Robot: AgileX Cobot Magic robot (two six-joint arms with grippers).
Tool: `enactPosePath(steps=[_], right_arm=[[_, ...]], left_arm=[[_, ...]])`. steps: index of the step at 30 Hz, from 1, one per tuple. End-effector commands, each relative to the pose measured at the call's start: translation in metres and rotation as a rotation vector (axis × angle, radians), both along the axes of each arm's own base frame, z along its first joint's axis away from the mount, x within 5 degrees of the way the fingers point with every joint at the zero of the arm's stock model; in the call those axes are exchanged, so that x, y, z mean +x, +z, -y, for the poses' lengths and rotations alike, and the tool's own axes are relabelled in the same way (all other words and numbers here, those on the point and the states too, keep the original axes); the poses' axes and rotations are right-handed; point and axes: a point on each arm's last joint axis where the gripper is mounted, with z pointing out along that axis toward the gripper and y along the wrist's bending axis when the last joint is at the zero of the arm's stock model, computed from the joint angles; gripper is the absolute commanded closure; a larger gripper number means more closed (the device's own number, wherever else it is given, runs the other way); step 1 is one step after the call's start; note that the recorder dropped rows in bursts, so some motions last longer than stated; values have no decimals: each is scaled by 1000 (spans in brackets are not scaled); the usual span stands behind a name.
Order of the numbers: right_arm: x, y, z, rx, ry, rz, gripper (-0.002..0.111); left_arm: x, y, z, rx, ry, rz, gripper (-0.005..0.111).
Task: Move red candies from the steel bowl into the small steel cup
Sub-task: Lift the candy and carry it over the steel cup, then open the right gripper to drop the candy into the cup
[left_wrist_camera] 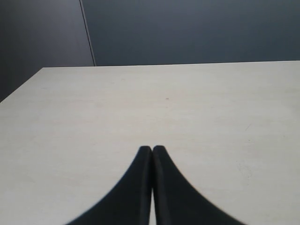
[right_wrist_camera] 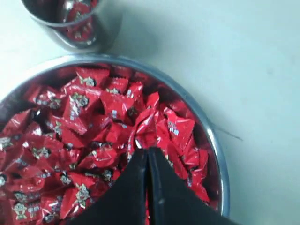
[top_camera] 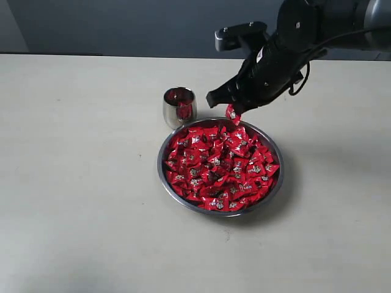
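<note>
— Pale tabletop (top_camera: pixel 79 183) under a dark grey wall (top_camera: pixel 122 24). What does the exterior view give?
— The steel bowl (top_camera: pixel 159 163) sits mid-table, heaped with red candies (top_camera: pixel 220 168). The small steel cup (top_camera: pixel 179 108) stands just beside its far-left rim, with red showing inside. The right gripper (top_camera: pixel 231 107) hangs over the bowl's far edge, and a red candy (top_camera: pixel 232 114) is pinched at its tips, clear of the heap. The left arm isn't visible from here.
— And the left wrist view?
— Only bare table and wall. The left gripper (left_wrist_camera: pixel 152 150) has its fingers pressed together with nothing between them. No bowl or cup can be seen.
— The right wrist view?
— It looks down into the bowl, with the cup beyond the rim and candies lying in it. The dark fingers meet at a fine seam, and a crinkled red wrapper sits right at their tips.
— Any writing?
— Each wrapper carries a small pale mark, too small to read.
</note>
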Motion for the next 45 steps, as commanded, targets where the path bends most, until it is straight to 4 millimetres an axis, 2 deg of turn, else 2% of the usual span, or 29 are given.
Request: enactPosePath(steps=[1,5,10,16,20,22,26,36,45], right_arm=[[9,21,-6,39,8,74,109],[21,24,-16,61,33,98,109],[37,25,-40,170,92,90,109],[58,25,-61,218,116,96,109],[65,19,-72,208,145,83,109],[68,10,-78,199,153,59,109],[64,1,-89,186,184,61,109],[69,-18,-92,148,190,79,109],[71,-17,-91,138,194,109,109]], left_arm=[[0,-1,0,4,-4,2,106],[0,-1,0,4,-4,2,106],[0,-1,0,4,-4,2,106],[0,-1,0,4,-4,2,106],[0,-1,0,4,-4,2,106],[0,-1,0,4,-4,2,106],[0,-1,0,4,-4,2,106],[0,-1,0,4,-4,2,106],[0,-1,0,4,-4,2,106]])
